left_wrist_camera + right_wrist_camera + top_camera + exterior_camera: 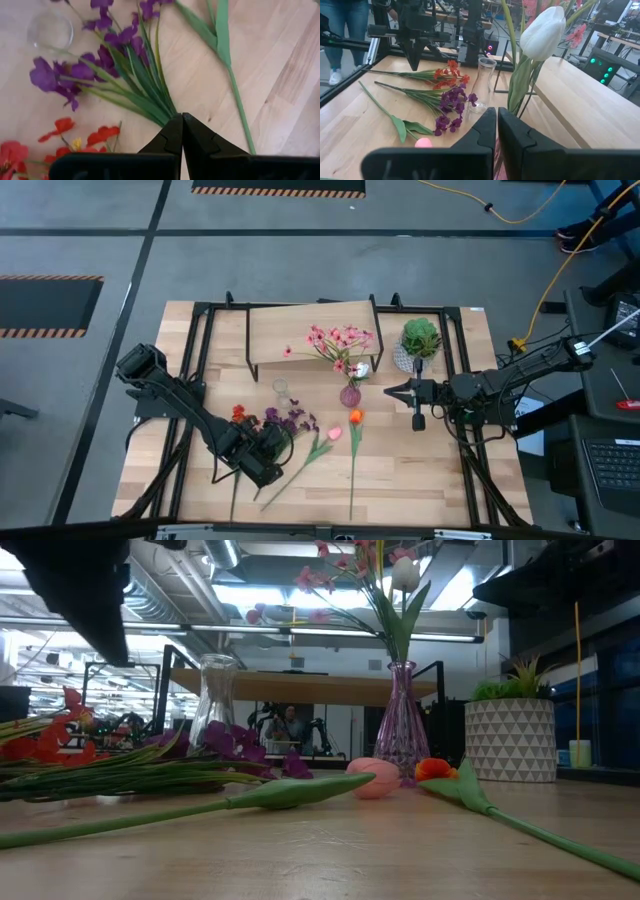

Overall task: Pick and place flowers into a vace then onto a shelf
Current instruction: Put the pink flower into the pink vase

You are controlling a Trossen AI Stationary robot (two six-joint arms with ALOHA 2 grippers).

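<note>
Table [420, 470]: a light-wood top on a black frame is carrying everything; grey floor with hazard-striped mats is lying around it.
Room: the low view is showing ceiling lights, ducts and a person far behind the table; the right wrist view is catching someone's legs in jeans beside the table.
Shelf [300, 330]: standing at the far side of the table, its board bare where visible.
Purple vase [350, 395]: standing just in front of the shelf, holding pink blossoms [340, 340] and a white tulip [542, 32].
Clear vase [280, 387]: standing empty, left of the purple one.
Loose flowers: red [239, 415] and purple [290, 420] sprays, a pink tulip [333, 434] and an orange tulip [355, 417] are lying flat on the tabletop.
Potted plant [421, 338]: sitting at the shelf's right end.
Left gripper [182, 117]: fingers pressed together, hovering over the purple stems; gripping nothing.
Right gripper [390, 392]: nearly closed with a slim gap, empty, pointing at the purple vase.
</note>
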